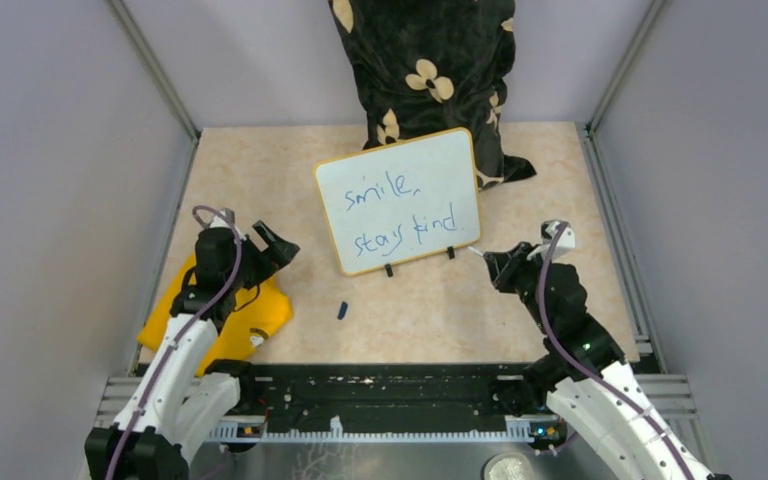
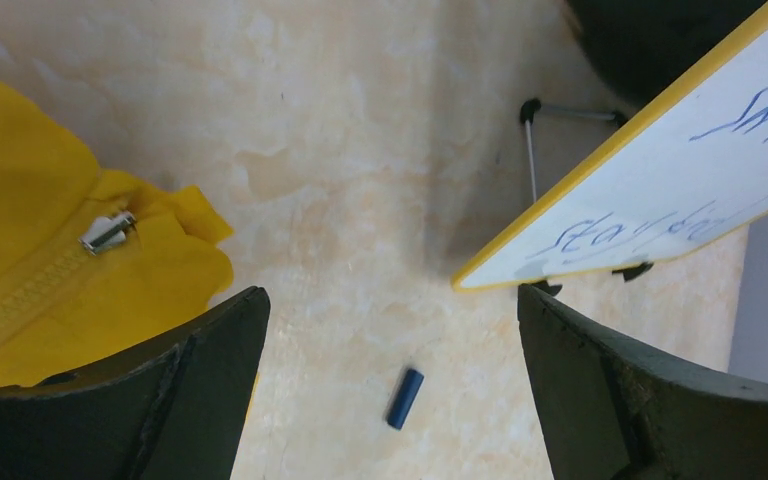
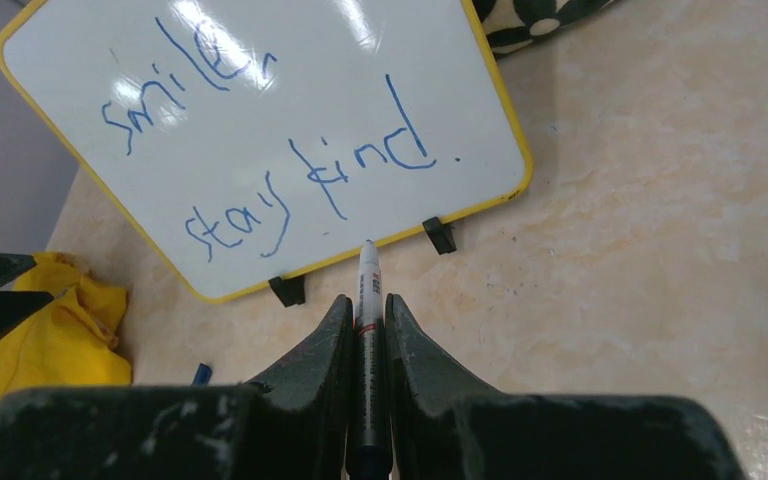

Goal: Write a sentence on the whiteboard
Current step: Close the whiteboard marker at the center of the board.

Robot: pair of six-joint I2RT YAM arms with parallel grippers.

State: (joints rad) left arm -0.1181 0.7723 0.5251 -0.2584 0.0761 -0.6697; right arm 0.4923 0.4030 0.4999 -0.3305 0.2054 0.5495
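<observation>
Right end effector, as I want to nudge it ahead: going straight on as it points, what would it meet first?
Probably the whiteboard: the marker clamped in the right end effector aims at its lower rim. How much gap lies between tip and rim is unclear.

The flat white rectangular whiteboard has a smooth, glossy face. The beige marbled table is matt. The yellow cloth carries a shiny metal zip pull.
</observation>
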